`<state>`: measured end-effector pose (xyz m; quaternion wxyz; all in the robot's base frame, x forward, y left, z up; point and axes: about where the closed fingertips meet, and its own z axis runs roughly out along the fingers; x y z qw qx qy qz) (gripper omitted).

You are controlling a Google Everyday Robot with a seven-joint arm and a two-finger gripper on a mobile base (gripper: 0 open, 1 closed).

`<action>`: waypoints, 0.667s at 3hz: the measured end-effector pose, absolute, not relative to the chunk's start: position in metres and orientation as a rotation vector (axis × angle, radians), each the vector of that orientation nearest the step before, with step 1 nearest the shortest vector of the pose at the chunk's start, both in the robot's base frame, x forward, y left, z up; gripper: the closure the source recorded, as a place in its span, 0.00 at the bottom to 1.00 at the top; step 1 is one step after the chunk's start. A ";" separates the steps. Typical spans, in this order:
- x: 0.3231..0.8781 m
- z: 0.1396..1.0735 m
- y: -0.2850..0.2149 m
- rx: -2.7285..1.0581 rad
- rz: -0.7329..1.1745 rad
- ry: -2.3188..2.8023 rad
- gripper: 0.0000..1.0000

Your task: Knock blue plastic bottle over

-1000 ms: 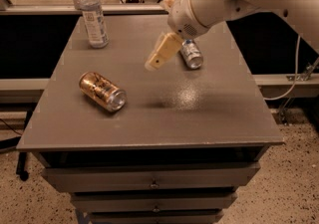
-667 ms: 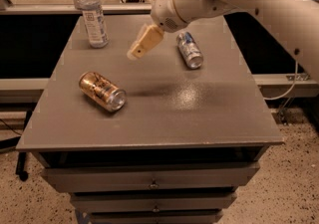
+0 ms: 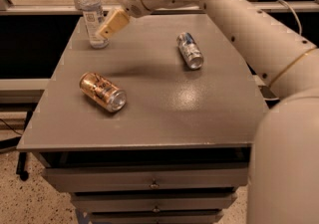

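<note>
The blue plastic bottle (image 3: 92, 15) stands upright at the far left corner of the grey table (image 3: 164, 103). It has a white cap and a pale label. My gripper (image 3: 106, 30) with tan fingers hangs just right of the bottle, its tip well above the table, in front of the bottle and not touching it. The white arm reaches in from the upper right.
A gold can (image 3: 102, 91) lies on its side at the left of the table. A blue-silver can (image 3: 190, 50) lies on its side at the right rear. Drawers sit under the tabletop. A railing runs behind the table.
My gripper has swept left across the rear of the table, from near the blue-silver can to right beside the bottle. The bottle and both cans have not moved.
</note>
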<state>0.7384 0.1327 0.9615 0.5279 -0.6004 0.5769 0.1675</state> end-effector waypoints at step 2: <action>0.796 0.959 0.192 -1.338 0.570 1.369 0.00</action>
